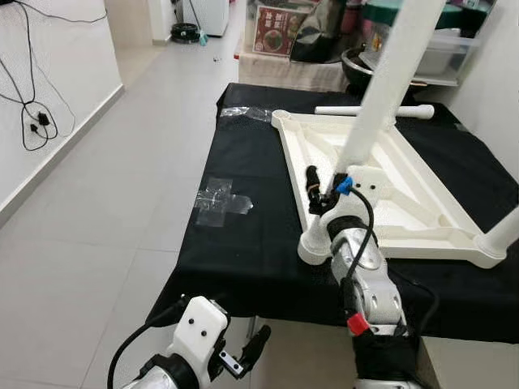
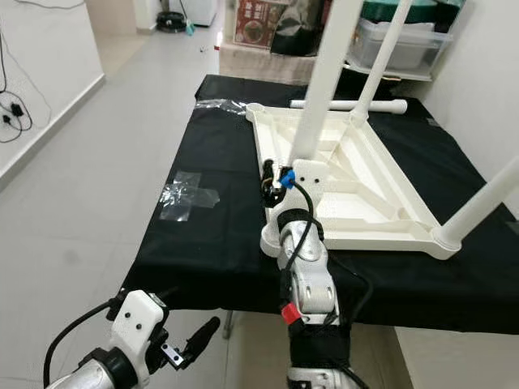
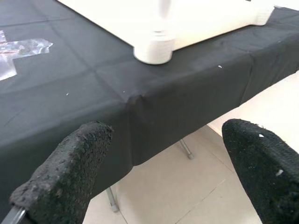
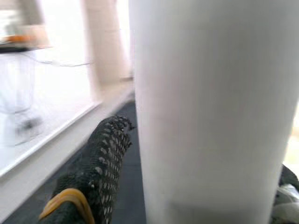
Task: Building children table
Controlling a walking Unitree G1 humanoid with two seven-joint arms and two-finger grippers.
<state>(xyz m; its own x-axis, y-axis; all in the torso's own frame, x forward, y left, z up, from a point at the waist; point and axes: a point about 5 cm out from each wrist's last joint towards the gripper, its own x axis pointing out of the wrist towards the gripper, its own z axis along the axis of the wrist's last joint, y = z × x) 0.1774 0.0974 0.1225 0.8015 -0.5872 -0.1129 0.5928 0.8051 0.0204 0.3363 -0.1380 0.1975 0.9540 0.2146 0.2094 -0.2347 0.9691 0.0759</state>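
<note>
White plastic tabletop (image 1: 405,190) lies upside down on the black-clothed surface (image 1: 243,243), its underside ribs facing up. Three legs stand in its corner sockets: the near-corner leg (image 1: 381,97), the right-corner leg (image 2: 478,203) and a far one (image 2: 377,69). A fourth leg (image 1: 373,110) lies loose on the cloth just beyond the tabletop's far edge, so assembly appears about three-quarters done, with one leg left to fit.

The right end effector (image 1: 326,194) is open at the near-corner leg close to its socket. The left end effector (image 1: 243,352) hangs open just off the surface's near edge, holding nothing.

A piece of clear plastic wrap (image 1: 223,201) rests on the cloth, well apart from the tabletop. No brand, label or writing is legible on the parts.
</note>
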